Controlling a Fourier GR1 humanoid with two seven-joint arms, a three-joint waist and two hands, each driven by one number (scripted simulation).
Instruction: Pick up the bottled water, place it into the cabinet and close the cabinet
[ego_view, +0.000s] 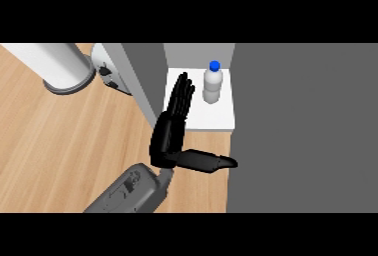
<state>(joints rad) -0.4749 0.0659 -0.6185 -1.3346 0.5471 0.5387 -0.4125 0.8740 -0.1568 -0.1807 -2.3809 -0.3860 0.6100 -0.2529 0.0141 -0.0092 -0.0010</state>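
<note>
Straight fingers (179, 102) just beside bottled water (212, 86)

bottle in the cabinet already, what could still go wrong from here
1. The bottled water stands upright on the white shelf, with the left hand open and its straight fingers just beside it; a sideways sweep could tip it over.
2. The hand reaches into the open front of the grey cabinet, so it may get caught if the door closes before it pulls out.
</note>
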